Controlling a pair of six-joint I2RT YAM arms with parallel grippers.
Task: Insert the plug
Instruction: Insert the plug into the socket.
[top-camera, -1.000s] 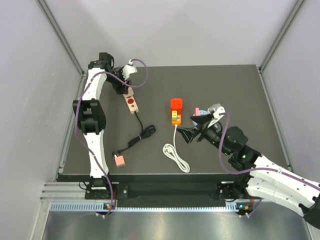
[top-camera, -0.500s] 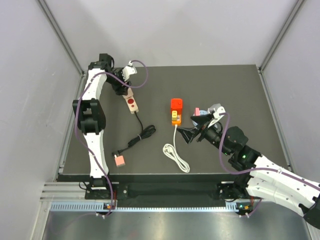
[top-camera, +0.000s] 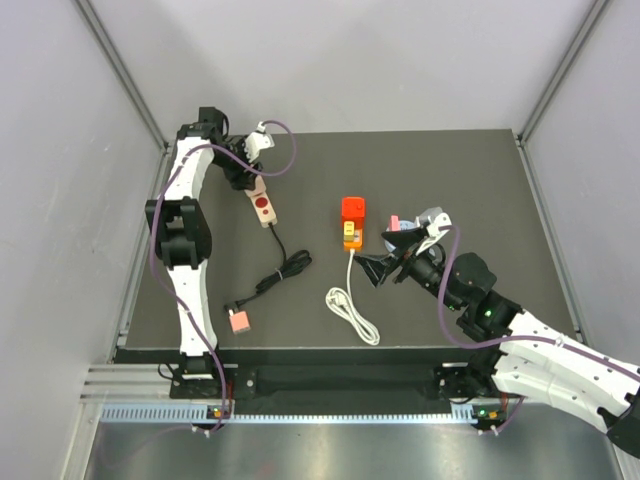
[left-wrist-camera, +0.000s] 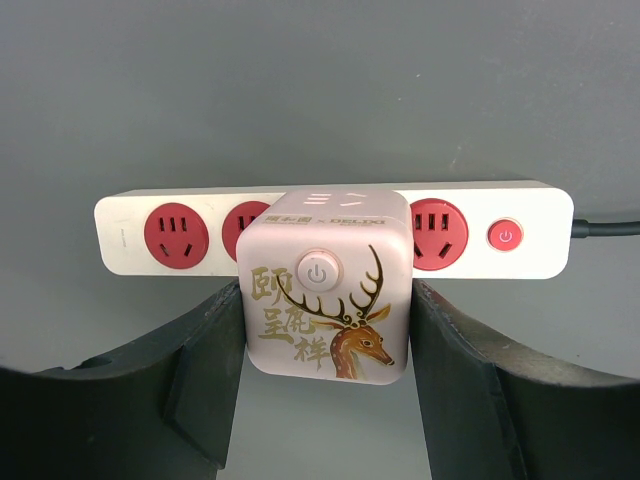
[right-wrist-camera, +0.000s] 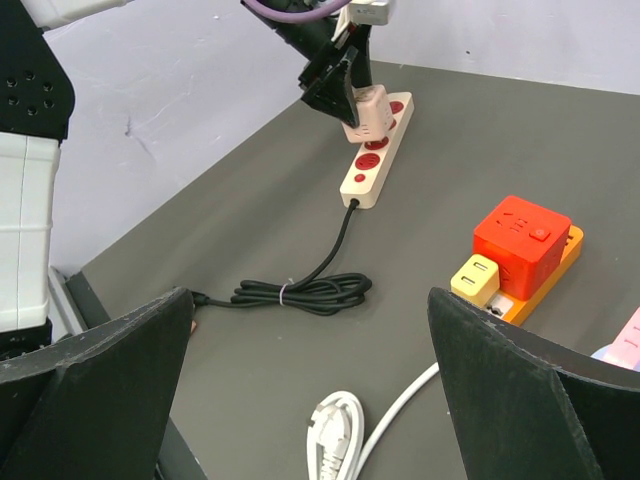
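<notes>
The red cube plug (top-camera: 353, 208) sits on the far end of the orange power strip (top-camera: 352, 240), also seen in the right wrist view (right-wrist-camera: 521, 238). A small yellow plug (right-wrist-camera: 477, 277) sits on the strip beside it. My right gripper (top-camera: 385, 252) is open and empty, high over the table just right of the orange strip (right-wrist-camera: 548, 272). My left gripper (top-camera: 243, 165) at the back left is shut on a pale pink cube adapter (left-wrist-camera: 325, 290) printed with a deer, held against a beige strip with red sockets (left-wrist-camera: 130, 235).
The beige strip's black cable (top-camera: 285, 270) lies coiled mid-table and ends at a pink plug (top-camera: 240, 320) near the front edge. The orange strip's white cable and plug (top-camera: 350, 310) lie in front of it. A pink object (top-camera: 394, 220) lies by my right gripper.
</notes>
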